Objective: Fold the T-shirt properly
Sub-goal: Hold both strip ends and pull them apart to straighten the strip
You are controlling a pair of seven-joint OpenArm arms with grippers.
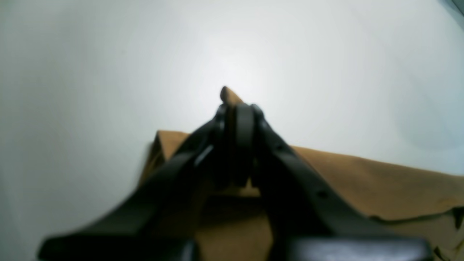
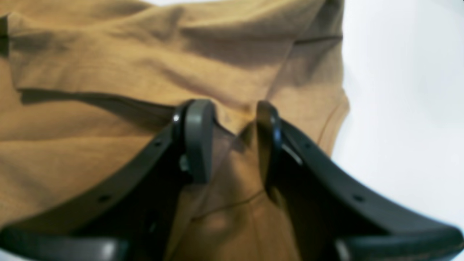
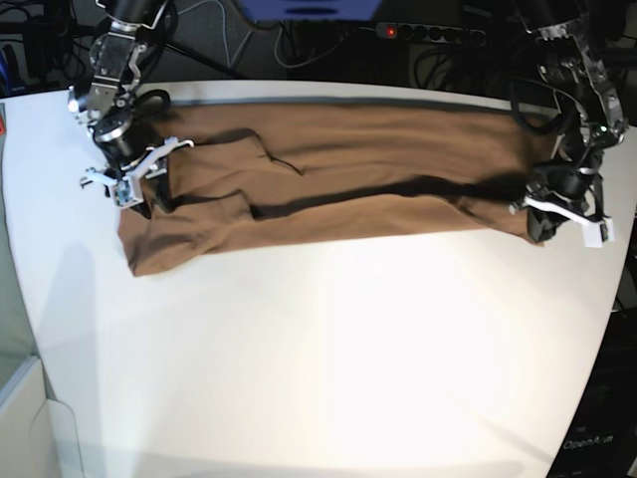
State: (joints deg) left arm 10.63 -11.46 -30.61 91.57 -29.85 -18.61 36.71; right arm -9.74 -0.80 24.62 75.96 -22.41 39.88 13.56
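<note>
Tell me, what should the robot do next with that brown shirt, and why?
Probably close the right gripper: its jaws stand apart around a ridge of the T-shirt, not yet pinching it. The left gripper is already shut on a bit of cloth at the other end. The T-shirt lies stretched out between them on the white table, so both ends need a hold before any fold.

left pincer (image 1: 237, 119) clamped, right pincer (image 2: 232, 139) parted

Both wrist views are soft with blur. In the left wrist view the black left gripper (image 1: 237, 108) hides most of the plain brown cotton T-shirt (image 1: 380, 181), which runs off the frame at 3 and 6 o'clock. The right wrist view cuts the T-shirt at 9 and 12 o'clock.
</note>
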